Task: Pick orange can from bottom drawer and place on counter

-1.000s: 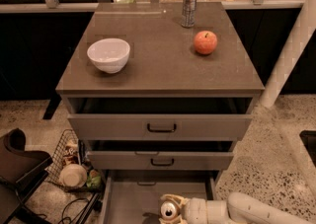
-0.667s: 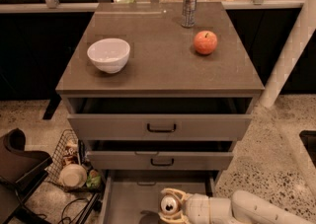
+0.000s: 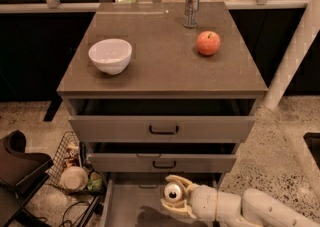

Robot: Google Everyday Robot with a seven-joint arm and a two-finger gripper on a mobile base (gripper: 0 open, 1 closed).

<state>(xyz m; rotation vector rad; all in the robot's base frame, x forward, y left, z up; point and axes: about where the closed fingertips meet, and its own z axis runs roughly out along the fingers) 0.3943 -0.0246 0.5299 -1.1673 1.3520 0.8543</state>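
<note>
My gripper (image 3: 169, 193) reaches in from the lower right on a white arm and is shut on the orange can (image 3: 173, 191). The can's round silver top faces the camera, and one cream finger lies above it and one below. The can hangs above the open bottom drawer (image 3: 127, 206), over its grey floor, where a dark shadow falls below it. The counter (image 3: 160, 66) is the grey-brown cabinet top, well above the gripper.
On the counter stand a white bowl (image 3: 110, 55), a red apple (image 3: 208, 42) and a tall slim silver can (image 3: 191, 7). The two upper drawers (image 3: 162, 130) stick out slightly. A wire basket (image 3: 75, 167) and a dark chair (image 3: 17, 168) are at the left, a white post (image 3: 295, 56) at the right.
The gripper has risen with the orange can, lifting it up from the bottom drawer's floor toward the middle drawer's front. Nothing on the counter has moved.
</note>
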